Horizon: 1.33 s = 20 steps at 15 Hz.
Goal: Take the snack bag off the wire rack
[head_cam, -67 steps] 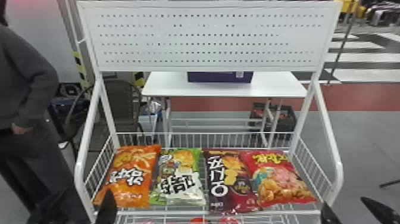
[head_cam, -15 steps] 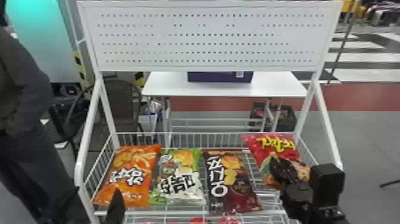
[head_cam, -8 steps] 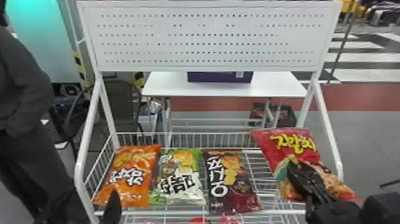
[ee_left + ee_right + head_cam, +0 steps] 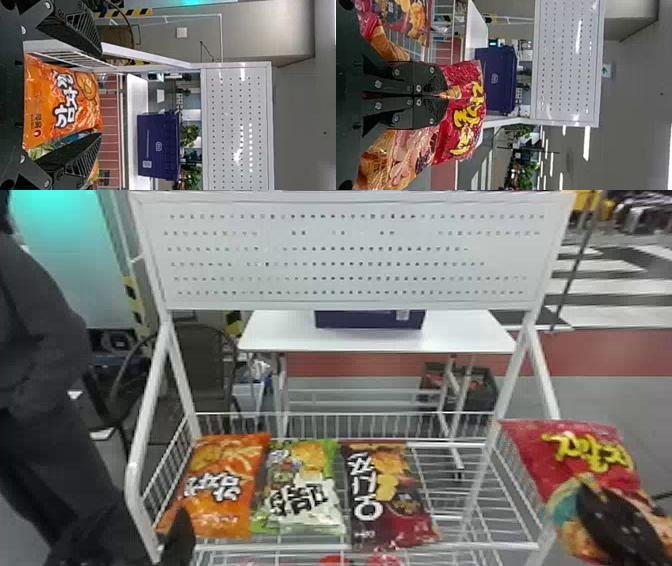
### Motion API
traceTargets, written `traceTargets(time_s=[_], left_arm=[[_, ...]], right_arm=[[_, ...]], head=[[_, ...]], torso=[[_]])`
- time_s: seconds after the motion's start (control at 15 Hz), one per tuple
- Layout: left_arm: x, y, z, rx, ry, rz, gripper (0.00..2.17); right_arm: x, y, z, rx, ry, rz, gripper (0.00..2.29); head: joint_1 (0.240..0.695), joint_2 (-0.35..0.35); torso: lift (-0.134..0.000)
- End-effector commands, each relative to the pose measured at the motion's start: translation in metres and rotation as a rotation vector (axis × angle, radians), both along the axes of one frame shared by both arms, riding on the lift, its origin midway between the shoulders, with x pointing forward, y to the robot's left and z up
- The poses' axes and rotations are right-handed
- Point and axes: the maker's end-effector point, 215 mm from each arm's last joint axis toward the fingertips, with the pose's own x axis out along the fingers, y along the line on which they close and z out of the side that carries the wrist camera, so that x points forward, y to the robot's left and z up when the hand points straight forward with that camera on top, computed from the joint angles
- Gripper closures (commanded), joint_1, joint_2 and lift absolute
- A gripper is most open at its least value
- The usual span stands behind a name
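Since half a second ago, the red snack bag [image 4: 575, 445] has moved farther right, from above the right part of the wire rack [image 4: 134, 485] to its right-hand side. Its upper left corner now overlaps the rack's right post in the head view, while most of it lies outside the right side wall. The right gripper [image 4: 587, 492] has travelled right with it. Its jaws are closed on the bag, and the right wrist view shows a fold of the wrapper pinched between their tips. The bag's lettered end is uppermost.

In the first earlier frame that same bag was lying beside the maroon bag [image 4: 370, 490], in the right part of the basket. Bare wires now show there. The maroon bag, the green-and-white bag [image 4: 302, 495] and the orange bag [image 4: 220, 475] have kept their places, side by side from right to left.

At the front left corner of the rack is the left gripper [image 4: 180, 535], near the orange bag. Its jaws stand wide apart, with nothing gripped.
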Motion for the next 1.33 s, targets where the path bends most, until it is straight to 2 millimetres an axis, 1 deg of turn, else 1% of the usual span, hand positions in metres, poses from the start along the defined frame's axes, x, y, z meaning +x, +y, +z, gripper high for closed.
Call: traceTargets(time_s=[0.0, 0.07, 0.33, 1.27], left_arm=[[0.0013, 0.0002, -0.0001, -0.001, 0.001, -0.002, 0.19], [0.0022, 0.0004, 0.0003, -0.001, -0.001, -0.002, 0.19], [0.0029, -0.0002, 0.0004, -0.006, -0.002, -0.002, 0.19], [0.0015, 0.0018, 0.001, -0.004, -0.001, 0.001, 0.19]], right_arm=[[-0.0069, -0.0264, -0.0037, -0.011, 0.028, -0.004, 2.25], [-0.009, -0.0295, -0.0048, -0.019, 0.036, 0.01, 2.25], [-0.0118, -0.0271, -0.0101, -0.022, 0.043, 0.022, 2.25], [-0.0112, -0.0251, -0.0103, -0.028, 0.04, 0.025, 2.25]], head=[[0.499, 0.0], [0.499, 0.0], [0.499, 0.0], [0.499, 0.0]], torso=[[0.0], [0.0], [0.0], [0.0]])
